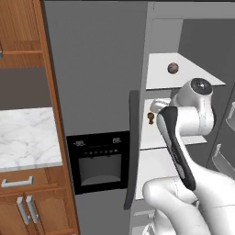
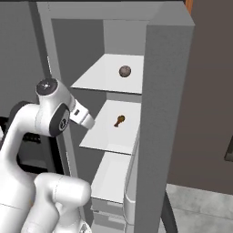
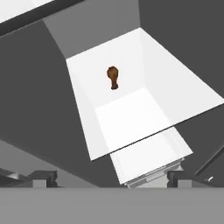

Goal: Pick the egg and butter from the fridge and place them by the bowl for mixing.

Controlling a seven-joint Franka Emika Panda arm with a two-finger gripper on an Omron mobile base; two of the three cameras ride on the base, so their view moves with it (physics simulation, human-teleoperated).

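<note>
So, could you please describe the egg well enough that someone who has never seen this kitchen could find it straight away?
Start at the tall grey fridge, whose compartment stands open, showing white shelves. The egg sits alone on the upper shelf. It is a small, dark grey-brown, round ball, unlike the brown stalked, mushroom-like item on the shelf below.
</note>
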